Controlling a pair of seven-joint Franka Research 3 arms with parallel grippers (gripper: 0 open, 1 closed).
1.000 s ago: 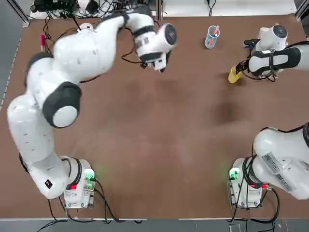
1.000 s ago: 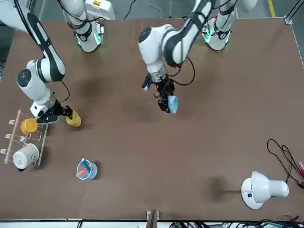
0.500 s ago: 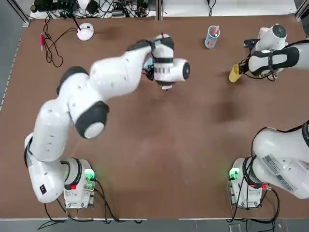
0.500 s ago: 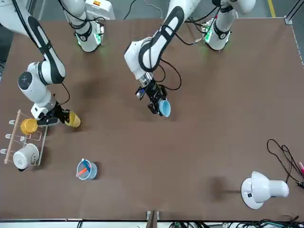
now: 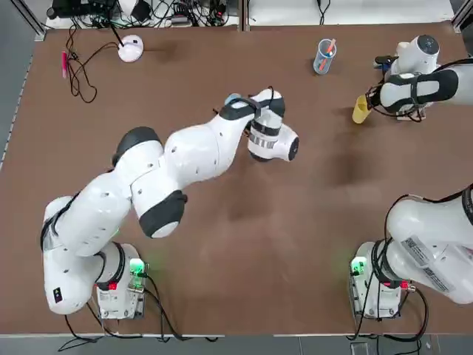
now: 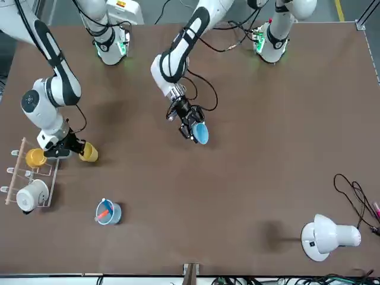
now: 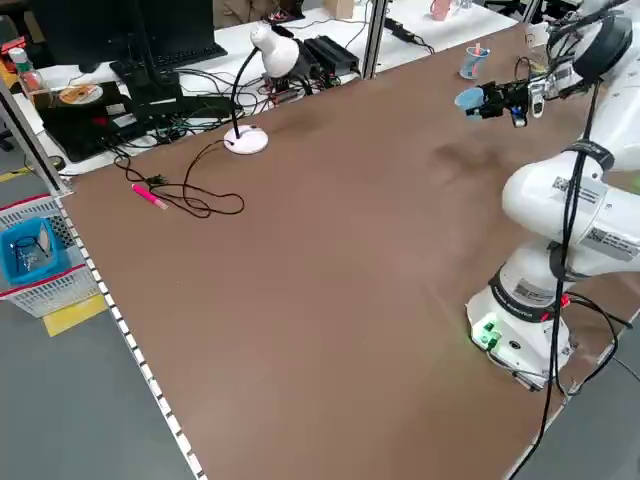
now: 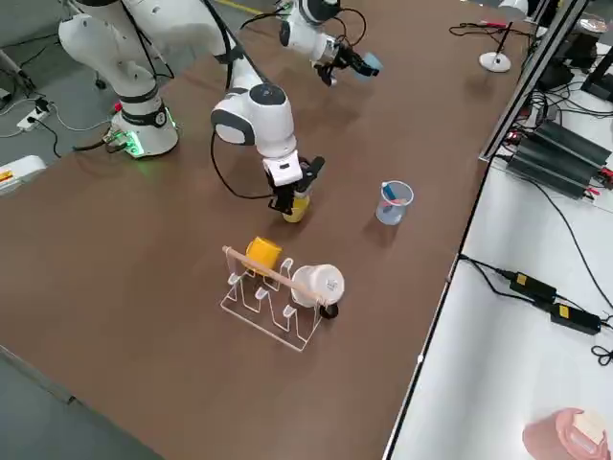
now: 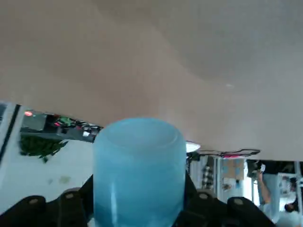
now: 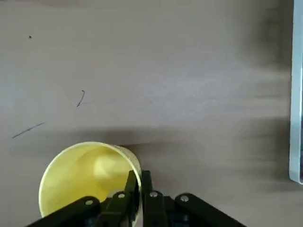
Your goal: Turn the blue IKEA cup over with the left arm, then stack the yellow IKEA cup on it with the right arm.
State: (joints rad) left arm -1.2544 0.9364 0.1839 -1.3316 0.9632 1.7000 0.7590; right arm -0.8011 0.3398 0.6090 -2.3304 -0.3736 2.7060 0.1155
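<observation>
So we were partway through flipping the small light-blue plastic cup [image 6: 201,133], gripped in our left gripper [image 9: 139,189] out over the brown table, and our right gripper [image 10: 140,177] had the bright-yellow plastic cup [image 10: 90,175] pinched by its wall near the white rack [image 8: 278,302]. Next move, we figured, was finishing the turn and setting blue down steady before yellow went on.

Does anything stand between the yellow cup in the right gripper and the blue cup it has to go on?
Nothing visible does: bare tabletop lies between the yellow cup and the blue cup in the left gripper.
</observation>
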